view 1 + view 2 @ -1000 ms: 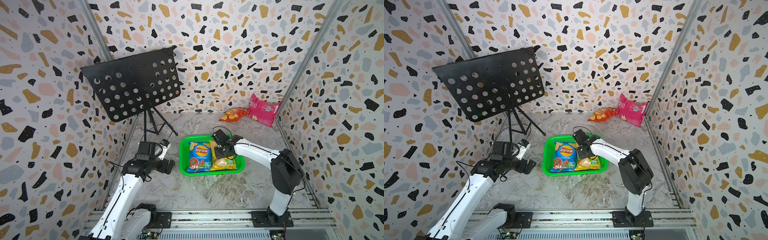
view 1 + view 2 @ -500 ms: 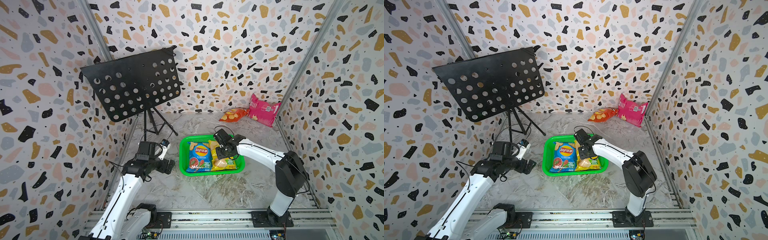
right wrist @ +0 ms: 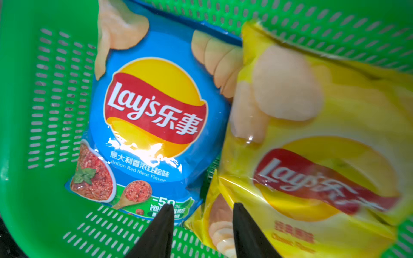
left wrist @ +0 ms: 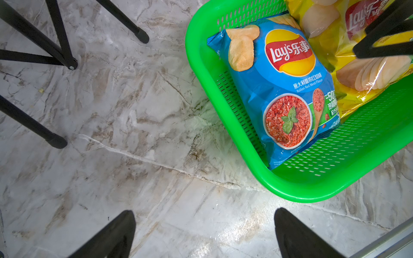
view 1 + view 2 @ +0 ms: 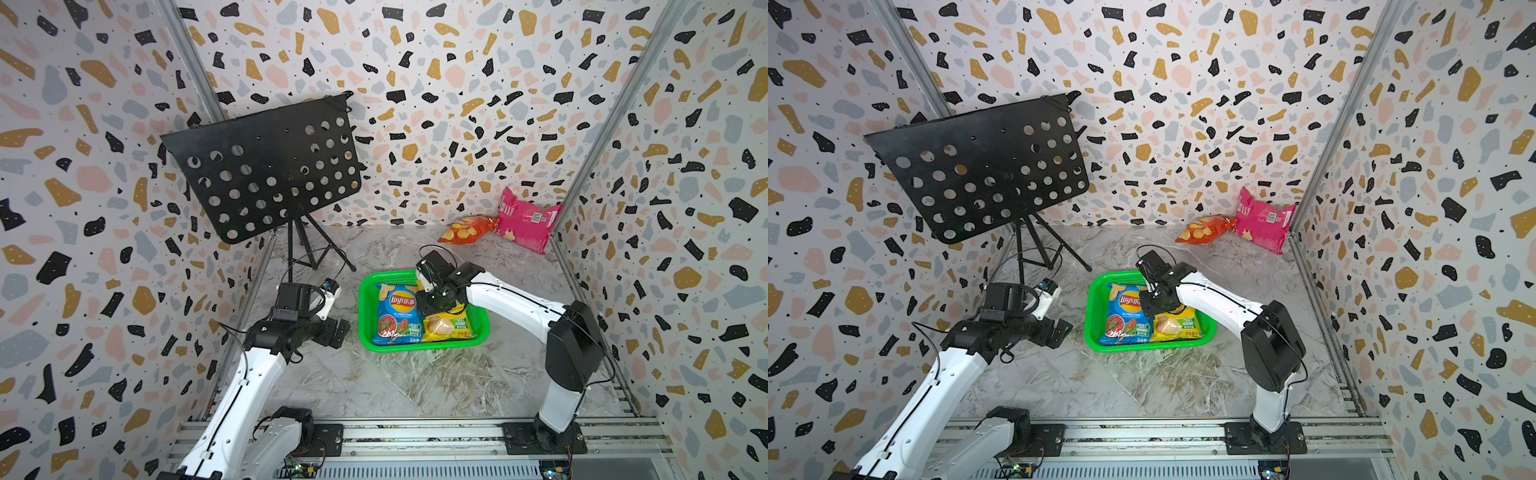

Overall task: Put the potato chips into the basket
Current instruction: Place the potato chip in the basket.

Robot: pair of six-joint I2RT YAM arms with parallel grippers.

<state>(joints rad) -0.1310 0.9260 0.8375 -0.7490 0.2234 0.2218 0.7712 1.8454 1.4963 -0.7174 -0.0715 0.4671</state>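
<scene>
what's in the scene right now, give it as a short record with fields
in basket: blue bag, yellow bag, side by side
outside basket: orange bag, pink bag, on the floor by the far wall
left gripper: open, empty, beside the basket
right gripper: open, over the yellow bag
other: music stand, far left
</scene>
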